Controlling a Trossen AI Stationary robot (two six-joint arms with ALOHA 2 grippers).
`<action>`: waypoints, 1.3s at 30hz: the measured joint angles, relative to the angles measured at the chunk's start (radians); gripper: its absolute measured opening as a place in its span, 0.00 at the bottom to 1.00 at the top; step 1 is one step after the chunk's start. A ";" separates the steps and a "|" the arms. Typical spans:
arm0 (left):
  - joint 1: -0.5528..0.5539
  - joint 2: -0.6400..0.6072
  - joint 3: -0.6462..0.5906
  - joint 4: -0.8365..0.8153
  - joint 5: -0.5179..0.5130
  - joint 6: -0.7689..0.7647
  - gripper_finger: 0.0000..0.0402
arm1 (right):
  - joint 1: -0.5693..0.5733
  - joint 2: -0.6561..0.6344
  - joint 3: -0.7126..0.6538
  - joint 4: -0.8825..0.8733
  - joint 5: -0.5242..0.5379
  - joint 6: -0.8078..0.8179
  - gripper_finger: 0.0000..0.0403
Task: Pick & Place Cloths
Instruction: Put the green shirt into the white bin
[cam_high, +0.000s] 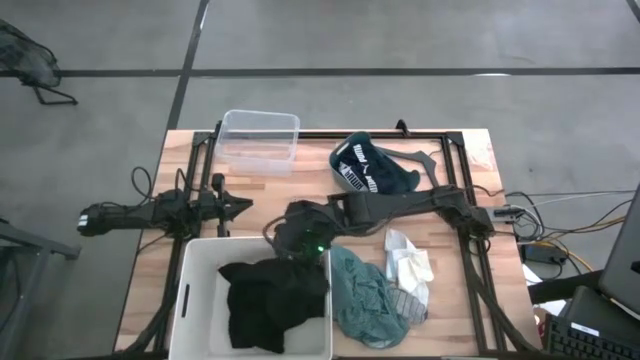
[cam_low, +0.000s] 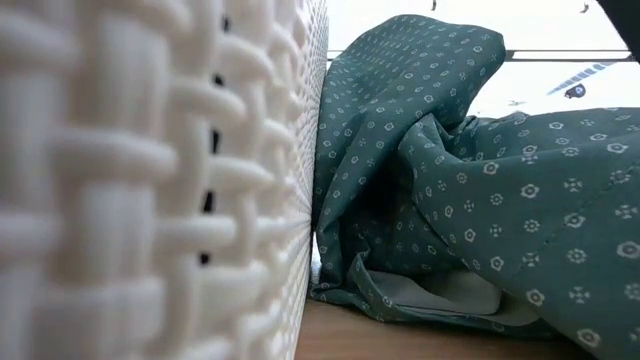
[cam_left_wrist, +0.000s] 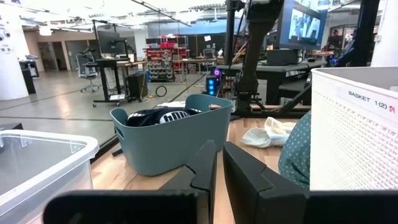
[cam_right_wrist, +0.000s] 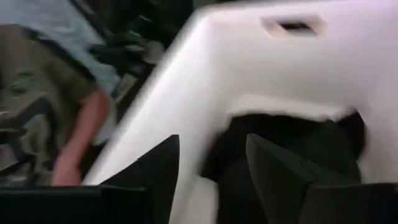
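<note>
Reaching across, right gripper (cam_high: 290, 243) fingers apart over white tub (cam_high: 195, 300), black cloth (cam_high: 270, 300) inside

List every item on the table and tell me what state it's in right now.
Black cloth: crumpled in the white tub.
Teal-green cloth: heaped beside the tub.
White cloth: bunched on the table.
Teal basket: holds dark white-striped cloth.
Clear bin: empty.
Right gripper: open, above tub.
Left gripper: nearly shut, holding nothing.

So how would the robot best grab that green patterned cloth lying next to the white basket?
Probably from straight above, pinching a raised fold near the middle of the teal-green cloth. It lies crumpled in a heap on the table, pressed against the white basket, so its ridges stand up, while its edges lie flat on the wood.
</note>
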 joint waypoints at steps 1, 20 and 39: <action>0.000 0.000 0.000 0.000 0.000 0.000 0.09 | 0.016 -0.017 0.001 -0.001 0.000 -0.011 0.46; 0.000 0.001 0.000 0.000 0.000 0.000 0.09 | 0.367 -0.151 0.000 -0.397 0.718 -0.069 0.35; 0.000 0.001 0.000 0.000 0.000 0.000 0.09 | 0.559 -0.204 -0.344 -0.459 1.270 0.297 0.38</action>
